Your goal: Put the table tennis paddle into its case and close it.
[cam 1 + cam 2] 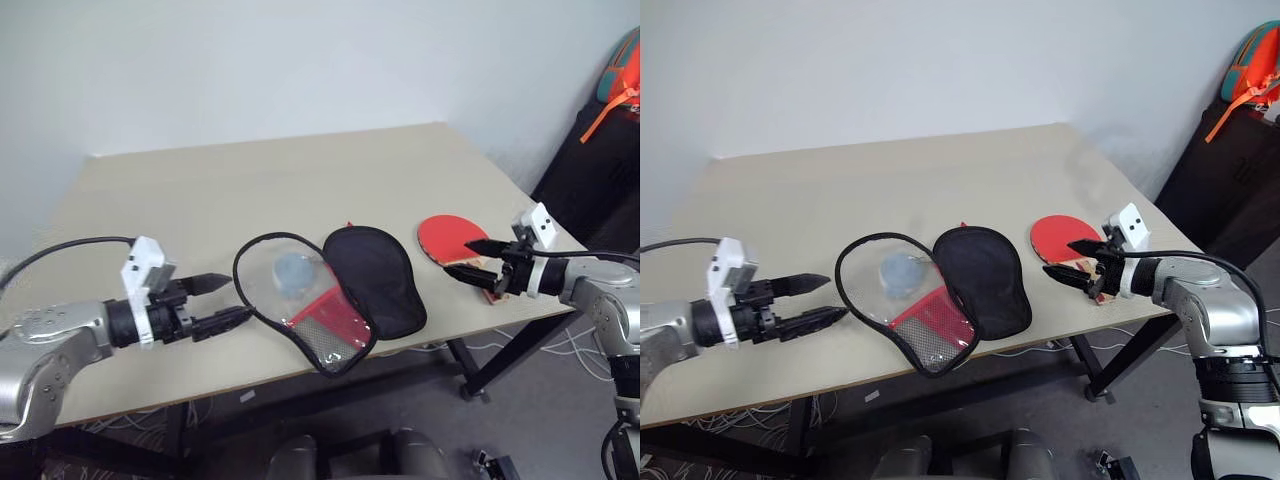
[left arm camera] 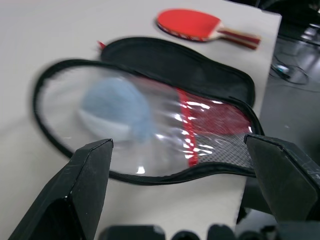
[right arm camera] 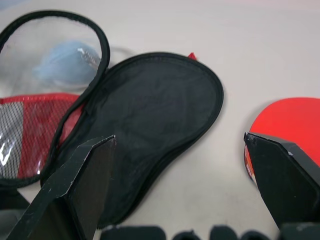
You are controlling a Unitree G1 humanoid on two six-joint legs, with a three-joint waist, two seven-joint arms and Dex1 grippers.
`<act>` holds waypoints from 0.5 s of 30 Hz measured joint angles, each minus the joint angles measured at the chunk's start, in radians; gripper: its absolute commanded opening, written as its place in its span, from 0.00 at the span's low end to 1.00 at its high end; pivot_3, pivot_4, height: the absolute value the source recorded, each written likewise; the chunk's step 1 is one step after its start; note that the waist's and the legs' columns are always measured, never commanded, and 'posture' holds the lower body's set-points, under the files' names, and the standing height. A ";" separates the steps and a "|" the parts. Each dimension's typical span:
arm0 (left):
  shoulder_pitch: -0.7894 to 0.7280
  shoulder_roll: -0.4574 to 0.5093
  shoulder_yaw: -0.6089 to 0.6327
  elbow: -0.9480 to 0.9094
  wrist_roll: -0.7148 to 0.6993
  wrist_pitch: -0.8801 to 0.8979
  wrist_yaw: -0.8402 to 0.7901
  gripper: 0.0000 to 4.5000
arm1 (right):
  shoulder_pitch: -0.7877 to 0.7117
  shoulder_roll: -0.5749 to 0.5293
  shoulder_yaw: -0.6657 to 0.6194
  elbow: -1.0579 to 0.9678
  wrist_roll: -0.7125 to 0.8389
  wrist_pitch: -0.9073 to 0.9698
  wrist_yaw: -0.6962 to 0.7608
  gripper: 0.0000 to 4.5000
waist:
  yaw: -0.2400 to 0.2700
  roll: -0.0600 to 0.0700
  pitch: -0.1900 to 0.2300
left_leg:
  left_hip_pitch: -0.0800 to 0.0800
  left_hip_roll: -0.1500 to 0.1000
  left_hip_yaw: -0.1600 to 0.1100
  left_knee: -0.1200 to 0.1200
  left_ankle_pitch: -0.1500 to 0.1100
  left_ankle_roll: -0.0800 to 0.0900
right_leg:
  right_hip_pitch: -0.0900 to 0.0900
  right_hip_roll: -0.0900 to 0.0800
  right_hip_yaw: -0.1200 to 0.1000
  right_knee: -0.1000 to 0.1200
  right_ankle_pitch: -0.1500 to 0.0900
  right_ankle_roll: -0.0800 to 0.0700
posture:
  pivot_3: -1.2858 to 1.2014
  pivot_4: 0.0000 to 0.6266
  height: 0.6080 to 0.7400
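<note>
- Now the left gripper (image 1: 222,302) hangs over the table's (image 1: 200,190) near edge, its 2 fingers spread and empty, tips just beside the case (image 1: 330,295).
- Right gripper (image 1: 478,259), fingers also apart and holding nothing, sits above the paddle's handle at the table's right edge.
- Case lies unzipped, 2 halves flat: the clear-window half with red and mesh panels toward the left gripper, the black-lined half toward the paddle (image 1: 452,240).
- Paddle rests red face up, just right of the case, apart from it.
- Against the wall right of the table stands a black box (image 1: 600,160) with an orange and teal bag on top.
</note>
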 measured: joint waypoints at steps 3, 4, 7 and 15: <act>-0.021 -0.008 -0.036 0.000 0.003 -0.001 0.007 1.00 | 0.000 0.002 0.000 0.000 0.001 -0.001 -0.012 0.99 | 0.000 0.000 0.000 | 0.000 0.000 0.000 0.000 0.000 0.000 | 0.000 0.000 0.000 0.000 0.000 0.000 | 0.52 0.00 0.88; -0.030 -0.008 -0.049 0.000 0.005 -0.006 0.008 1.00 | 0.000 0.004 0.000 0.000 0.001 -0.002 -0.019 0.99 | 0.000 0.000 0.000 | 0.000 0.000 0.000 0.000 0.000 0.000 | 0.000 0.000 0.000 0.000 0.000 0.000 | 0.52 0.00 0.88; -0.047 -0.025 -0.071 0.000 0.003 -0.008 0.011 1.00 | 0.000 0.012 -0.001 0.001 0.001 -0.009 -0.035 0.99 | 0.000 0.000 0.000 | 0.000 0.000 0.000 0.000 0.000 0.000 | 0.000 0.000 0.000 0.000 0.000 0.000 | 0.52 0.00 0.88; -0.067 -0.044 -0.127 -0.032 -0.015 0.015 0.020 1.00 | 0.008 0.001 -0.016 0.031 -0.006 -0.016 -0.063 0.99 | 0.000 0.000 0.000 | 0.000 -0.001 0.000 0.000 0.000 0.000 | 0.001 0.000 0.000 0.000 0.000 0.000 | 0.52 0.00 0.88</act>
